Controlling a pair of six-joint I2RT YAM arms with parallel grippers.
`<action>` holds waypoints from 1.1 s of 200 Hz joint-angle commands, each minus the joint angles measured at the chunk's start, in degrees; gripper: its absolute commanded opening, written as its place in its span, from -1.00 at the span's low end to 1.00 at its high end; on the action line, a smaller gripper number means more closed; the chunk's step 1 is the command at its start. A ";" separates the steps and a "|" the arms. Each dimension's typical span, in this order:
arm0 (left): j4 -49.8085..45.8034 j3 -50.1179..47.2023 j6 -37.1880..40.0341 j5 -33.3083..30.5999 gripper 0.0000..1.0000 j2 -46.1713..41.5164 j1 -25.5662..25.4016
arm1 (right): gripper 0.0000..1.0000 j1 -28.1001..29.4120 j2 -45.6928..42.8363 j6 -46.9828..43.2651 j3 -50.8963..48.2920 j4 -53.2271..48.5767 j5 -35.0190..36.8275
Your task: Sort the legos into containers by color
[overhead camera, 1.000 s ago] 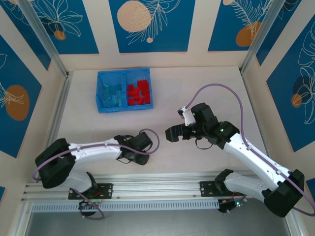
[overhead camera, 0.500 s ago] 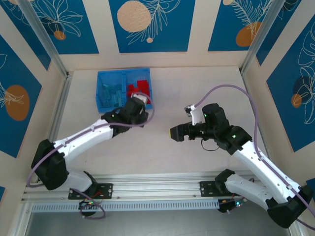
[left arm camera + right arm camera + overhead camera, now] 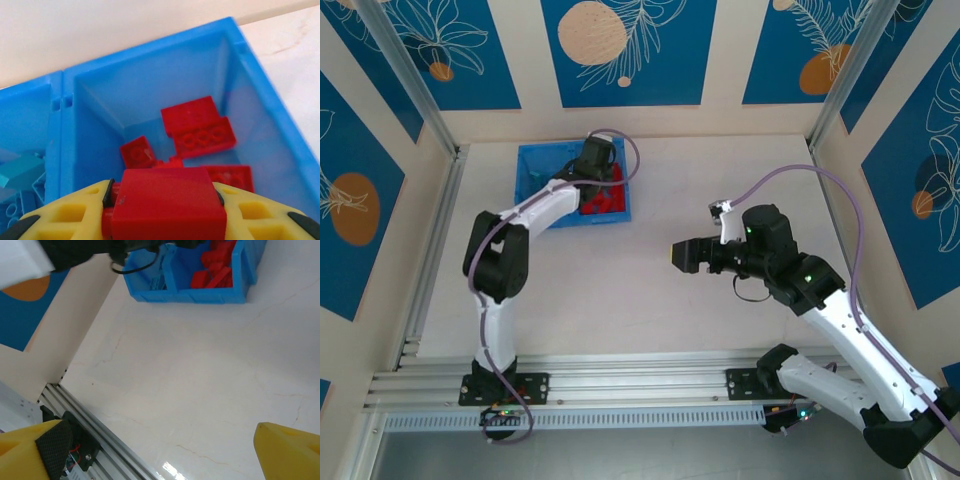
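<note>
Legos, red (image 3: 604, 198), are lying heaped in the right-hand compartment of the blue bin (image 3: 523, 190), as the top view lays it out. Light blue legos (image 3: 546, 192) are lying in the left-hand compartment, across the middle divider (image 3: 62, 135). No brick is lying loose on the table (image 3: 720, 190). The bin is sitting toward the table's far left, close to the back wall.

Item in transit: one red lego (image 3: 167, 205). The left gripper (image 3: 594, 160) is clenching it between its yellow fingers (image 3: 67, 217), one pressing on each side. The left arm is stretching far out over the bin, and the held brick is hanging above the red compartment, apart from the bricks on the floor beneath. Those loose red bricks are resting flat or slightly tilted, some overlapping.

Right gripper (image 3: 681, 256): hovering over bare tabletop near the middle, well apart from the bin. Its yellow fingers (image 3: 25, 452) are standing released and spread wide, gripping nothing. Its wrist camera is looking across the pale surface toward the bin, taking in both compartments. An aluminium rail (image 3: 95, 437) is running along the table's near edge.
</note>
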 commanded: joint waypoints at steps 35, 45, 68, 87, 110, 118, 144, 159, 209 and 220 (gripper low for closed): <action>-5.81 15.62 0.02 0.34 0.07 9.32 2.79 | 0.90 -0.16 -0.20 0.31 3.85 -1.52 0.46; -6.46 16.52 -0.12 -0.01 0.09 9.61 2.91 | 0.90 -0.14 -0.21 0.32 4.07 -1.81 0.43; -6.49 15.96 -1.12 0.69 0.18 7.49 2.90 | 0.90 -0.15 -0.23 0.43 4.11 -2.02 0.52; -5.00 12.89 -2.15 2.38 0.29 3.34 2.86 | 0.90 -0.16 -0.19 0.46 4.07 -2.10 0.70; -0.84 3.42 -5.39 6.49 0.28 -6.75 2.65 | 0.90 -0.16 -0.52 0.54 3.36 -1.93 2.65; 1.75 -1.18 -7.13 8.45 0.28 -11.90 2.48 | 0.90 -0.07 -0.63 0.54 2.80 -1.80 4.10; 9.12 -20.12 -11.14 11.67 0.30 -30.79 1.32 | 0.94 -0.09 -1.56 -0.37 -1.24 0.28 14.33; 9.15 -29.43 -11.40 11.06 0.32 -41.91 0.37 | 0.97 -0.23 -1.69 -1.53 -4.94 2.73 22.64; 4.74 -53.69 -3.25 -5.23 0.65 -69.18 0.10 | 0.96 -6.31 2.66 -12.00 -18.27 20.92 45.35; 6.52 -58.28 -0.57 -8.18 0.81 -72.03 0.18 | 0.96 -10.51 5.02 -13.38 -21.04 26.24 44.73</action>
